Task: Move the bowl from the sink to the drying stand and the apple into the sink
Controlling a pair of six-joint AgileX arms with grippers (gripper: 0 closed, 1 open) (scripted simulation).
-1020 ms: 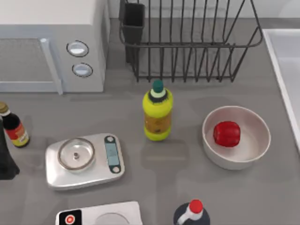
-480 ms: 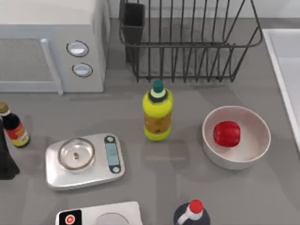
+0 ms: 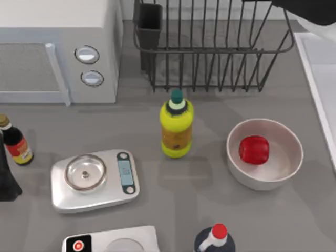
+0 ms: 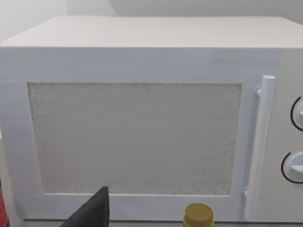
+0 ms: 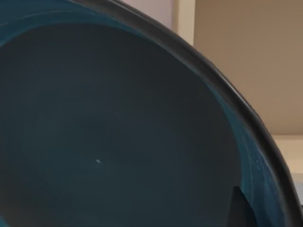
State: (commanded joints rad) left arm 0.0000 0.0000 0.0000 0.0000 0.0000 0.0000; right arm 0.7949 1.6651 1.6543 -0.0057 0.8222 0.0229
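The teal-blue bowl [image 5: 109,127] sits very close in the right wrist view, its inside facing the camera, with one dark fingertip [image 5: 239,209] against its rim. In the top view a dark mass, my right arm [image 3: 310,10], hangs over the right end of the black wire drying stand [image 3: 210,52] and the corner of the white sink [image 3: 321,73]. The red apple [image 3: 254,149] lies in a white bowl [image 3: 286,176] at the table's right. My left arm [image 3: 5,178] stays parked at the left edge.
A white microwave [image 3: 58,47] stands at the back left. A yellow bottle [image 3: 176,128] is at mid-table, a silver scale [image 3: 94,179] to its left, and a small dark bottle [image 3: 14,142] beyond that. A red-capped bottle [image 3: 214,237] and a white device [image 3: 113,241] are at the front edge.
A dark mass, my right arm, has come into the top view's top right corner over the rack's right end. The apple and everything else on the table lie as before.
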